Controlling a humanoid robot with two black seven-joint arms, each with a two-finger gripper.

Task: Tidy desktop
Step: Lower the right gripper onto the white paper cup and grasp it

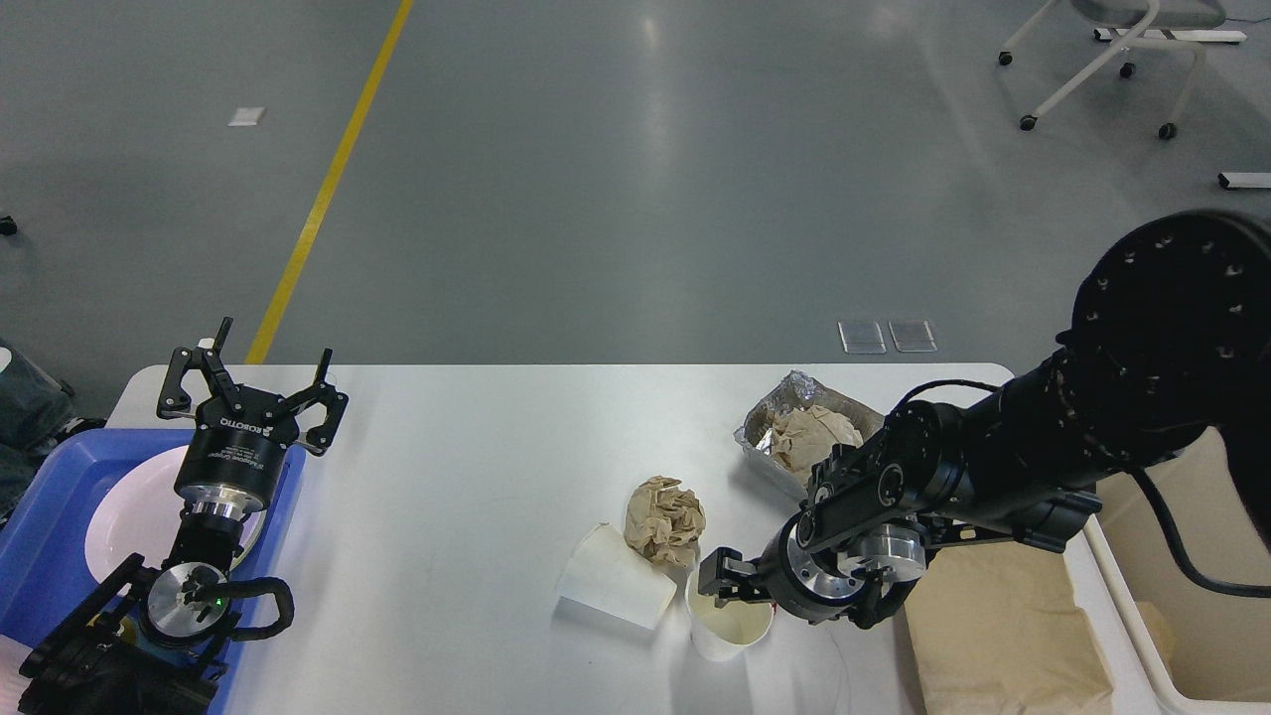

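The white desktop [467, 467] carries litter in its middle and right part. A crumpled brown paper ball [665, 516] lies beside a white paper cup on its side [614, 590]. An upright paper cup [728, 630] stands just right of it. My right gripper [723, 584] hangs low over this cup's rim, seen end-on, and its fingers cannot be told apart. Behind it sits a foil container [784, 437] holding crumpled paper. My left gripper [246, 382] stands open and empty at the far left, above the table's edge.
A blue tray [50, 497] with a white plate [124, 516] lies at the left under my left arm. A flat brown paper bag [1003, 636] rests at the front right. A cream bin [1192, 586] stands off the right edge.
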